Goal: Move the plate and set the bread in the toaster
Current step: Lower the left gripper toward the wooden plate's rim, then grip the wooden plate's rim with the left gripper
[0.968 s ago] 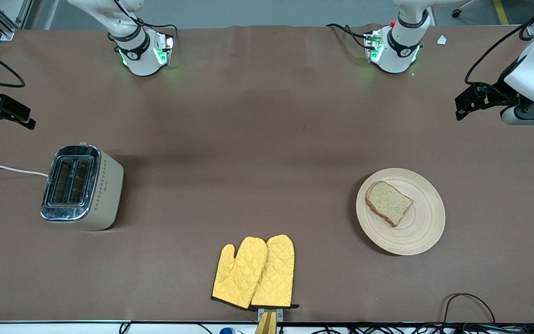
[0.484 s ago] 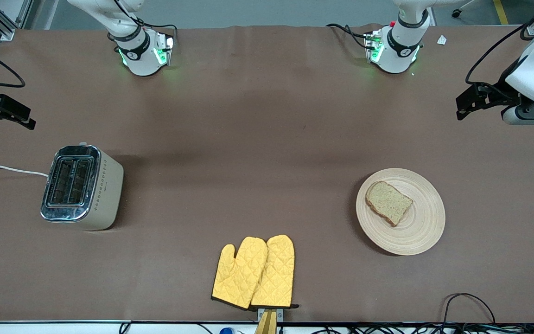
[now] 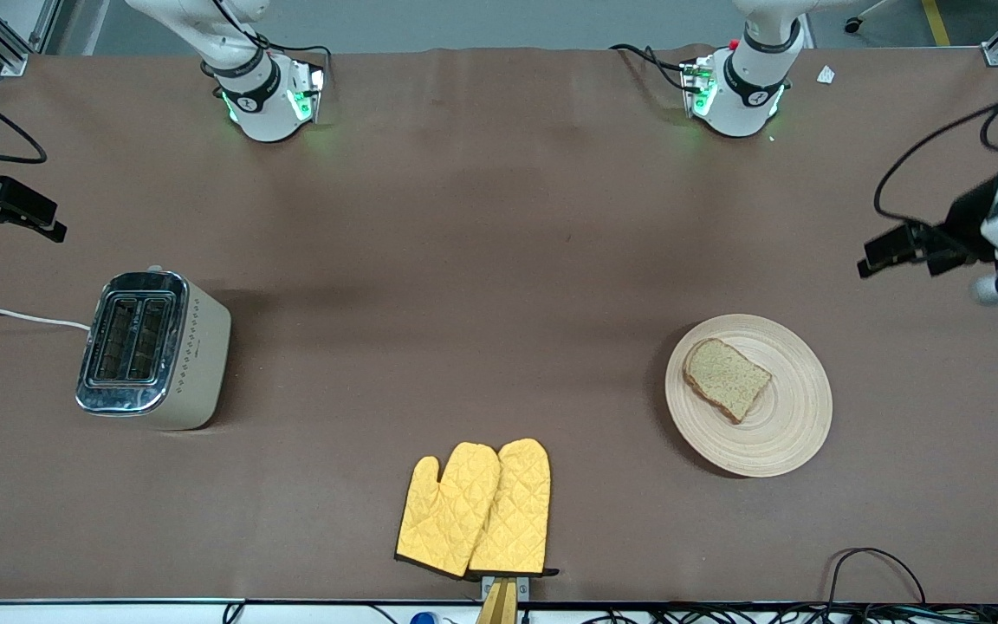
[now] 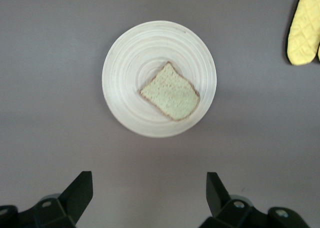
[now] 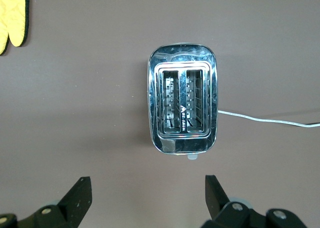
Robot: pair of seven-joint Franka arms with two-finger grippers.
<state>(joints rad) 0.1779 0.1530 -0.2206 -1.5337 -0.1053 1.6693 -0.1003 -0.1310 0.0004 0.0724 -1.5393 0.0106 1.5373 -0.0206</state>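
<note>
The round beige plate (image 3: 787, 433) lies toward the left arm's end of the table with the brown speckled bread (image 3: 726, 378) on it. Both show in the left wrist view, plate (image 4: 127, 58) and bread (image 4: 170, 98). My left gripper (image 3: 878, 255) hangs open and empty over bare table beside the plate; its jaws (image 4: 150, 193) stand wide apart. The cream toaster (image 3: 200, 355) with chrome top stands toward the right arm's end, both slots empty (image 5: 182, 58). My right gripper (image 3: 18, 217) waits open and empty over bare table beside the toaster (image 5: 147, 195).
Two yellow quilted oven mitts (image 3: 475, 510) lie side by side near the table's front edge, midway between toaster and plate. The toaster's white cord (image 3: 14, 315) runs off the table's end. Cables (image 3: 876, 572) lie at the front edge near the plate.
My left gripper has moved down in the front view toward the plate, and its wrist has swung. The right gripper, plate, bread and toaster have not moved.
</note>
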